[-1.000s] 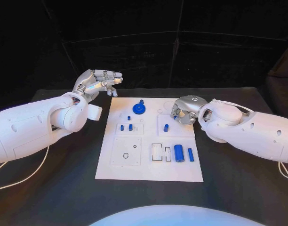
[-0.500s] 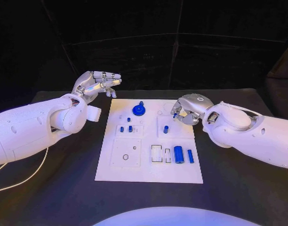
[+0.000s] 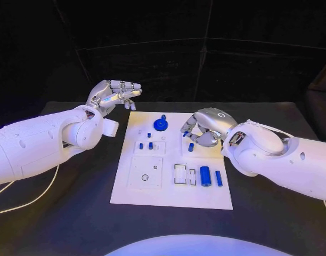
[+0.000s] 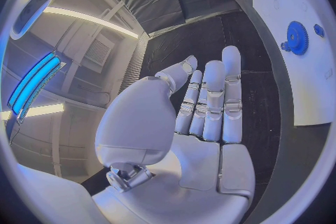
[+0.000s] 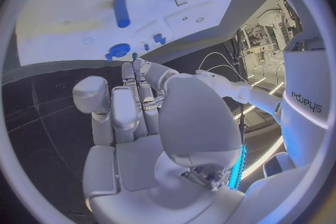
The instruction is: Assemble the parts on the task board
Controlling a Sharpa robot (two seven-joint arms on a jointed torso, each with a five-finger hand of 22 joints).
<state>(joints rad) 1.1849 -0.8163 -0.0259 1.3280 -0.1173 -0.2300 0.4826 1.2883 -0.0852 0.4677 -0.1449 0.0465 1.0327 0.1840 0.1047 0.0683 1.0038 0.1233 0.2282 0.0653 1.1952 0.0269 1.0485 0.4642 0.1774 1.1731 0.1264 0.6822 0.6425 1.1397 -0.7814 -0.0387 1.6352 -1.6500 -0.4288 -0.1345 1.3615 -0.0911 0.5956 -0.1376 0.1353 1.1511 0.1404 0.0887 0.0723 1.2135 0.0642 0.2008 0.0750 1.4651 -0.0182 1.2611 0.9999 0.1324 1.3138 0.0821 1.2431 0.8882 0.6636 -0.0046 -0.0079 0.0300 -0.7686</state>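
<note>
I see the task board (image 3: 132, 197) mid-worktop, blue parts (image 3: 205, 174) scattered across it. My right hand (image 3: 201, 128) hovers over its far right, fingers curled in on a small blue peg. My left hand (image 3: 113, 96) hangs beyond the far-left corner, fingers straight, together, empty.

The left hand (image 3: 115, 95) is raised with fingers curled beyond the task board's (image 3: 132, 194) far left corner. The right hand (image 3: 204, 127) is held above its right edge. A blue gear (image 3: 161, 125) is seen near its far edge.
</note>
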